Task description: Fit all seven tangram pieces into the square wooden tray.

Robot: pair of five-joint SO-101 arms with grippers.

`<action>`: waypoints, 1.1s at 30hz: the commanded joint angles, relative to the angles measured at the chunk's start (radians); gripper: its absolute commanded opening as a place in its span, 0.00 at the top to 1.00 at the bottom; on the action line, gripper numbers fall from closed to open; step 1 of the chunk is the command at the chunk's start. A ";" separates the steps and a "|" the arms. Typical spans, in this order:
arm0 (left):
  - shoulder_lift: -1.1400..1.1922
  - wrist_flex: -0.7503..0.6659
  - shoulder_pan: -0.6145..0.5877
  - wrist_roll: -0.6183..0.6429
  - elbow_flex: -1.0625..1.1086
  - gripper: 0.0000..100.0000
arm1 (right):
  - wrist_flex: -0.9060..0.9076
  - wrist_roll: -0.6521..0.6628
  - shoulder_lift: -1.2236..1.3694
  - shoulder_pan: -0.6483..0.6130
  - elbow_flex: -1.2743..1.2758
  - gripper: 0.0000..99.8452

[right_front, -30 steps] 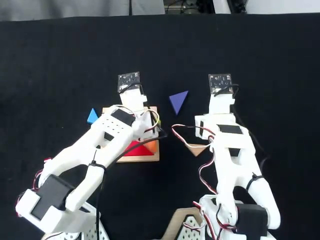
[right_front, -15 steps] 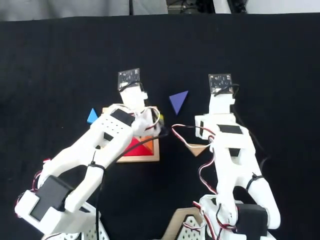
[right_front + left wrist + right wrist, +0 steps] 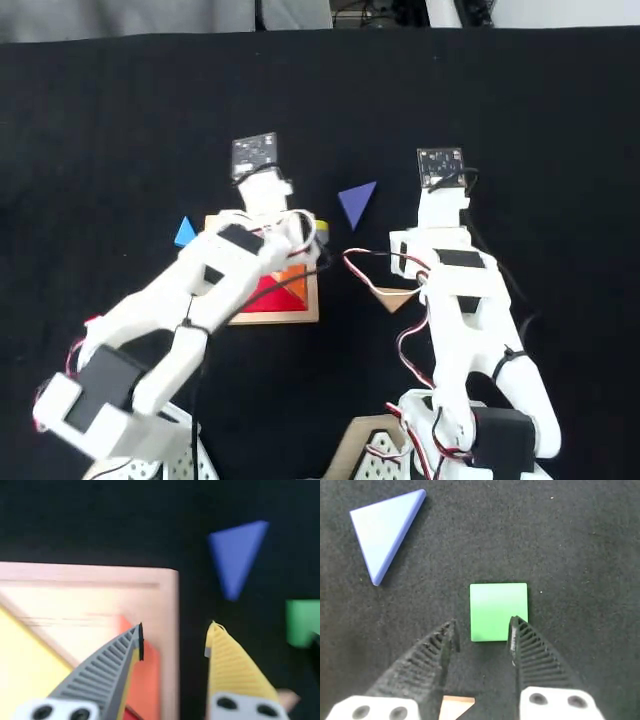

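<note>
The square wooden tray (image 3: 300, 315) lies under my left arm, holding a red piece (image 3: 268, 297) and an orange piece (image 3: 296, 280). In the left wrist view my left gripper (image 3: 175, 635) is open, one finger over the orange piece (image 3: 150, 675), the other outside the tray rim (image 3: 170, 600). A yellow piece (image 3: 30, 660) lies inside too. My right gripper (image 3: 482, 632) is open just short of the green square (image 3: 498, 611), empty. A purple-blue triangle (image 3: 356, 203) lies between the arms, a small blue triangle (image 3: 185, 232) left of the tray, and a tan triangle (image 3: 392, 297) by the right arm.
Black cloth covers the table (image 3: 120, 120). The purple-blue triangle (image 3: 387, 527) and the tip of the tan triangle (image 3: 455, 706) lie near the right gripper. The green square (image 3: 302, 622) sits to the side of the left gripper.
My left arm has reached a little farther across the tray toward its far right corner. The right arm and the loose pieces have stayed put.
</note>
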 commanded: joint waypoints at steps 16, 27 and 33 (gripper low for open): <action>0.104 -0.040 -0.042 -0.012 -0.154 0.78 | -0.014 0.000 -0.039 -0.012 -0.028 0.83; 0.226 0.063 -0.050 -0.014 -0.280 0.78 | -0.014 0.000 -0.038 -0.012 -0.027 0.83; 0.219 0.123 -0.045 -0.014 -0.285 0.78 | -0.014 0.000 -0.038 -0.012 -0.027 0.83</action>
